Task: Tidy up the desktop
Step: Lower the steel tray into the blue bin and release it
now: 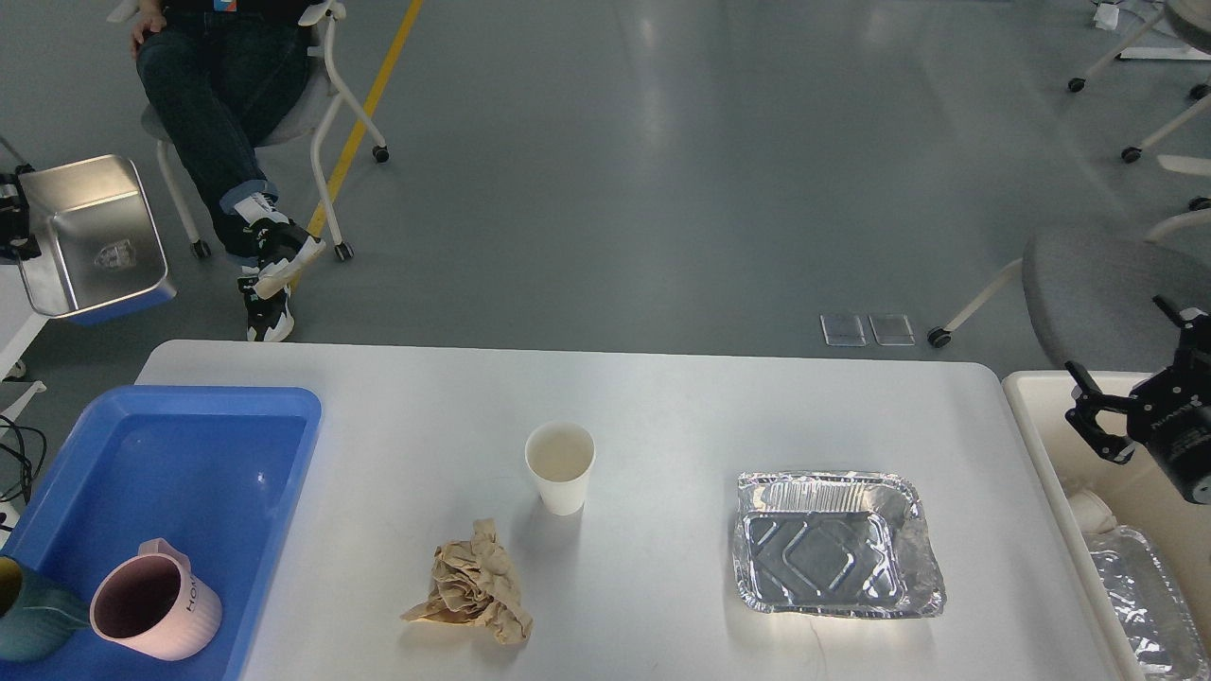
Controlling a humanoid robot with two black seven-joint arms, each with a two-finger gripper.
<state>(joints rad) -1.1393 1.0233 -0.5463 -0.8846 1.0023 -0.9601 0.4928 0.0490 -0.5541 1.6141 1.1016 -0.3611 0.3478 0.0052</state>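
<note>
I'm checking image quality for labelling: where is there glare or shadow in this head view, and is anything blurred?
Head view: ceiling light streaks on the grey floor; bright glints on the crinkled aluminium foil tray; soft shadows beside the white paper cup and crumpled brown paper on the white matte desktop; no noticeable blur.

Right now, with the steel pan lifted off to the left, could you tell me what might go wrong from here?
1. The steel pan hangs over the floor beside the desktop, held by one rim at the left gripper; if the grip slips, it likely falls to the floor.
2. The paper cup stands upright next to the crumpled brown paper; reaching for either could tip the cup.
</note>
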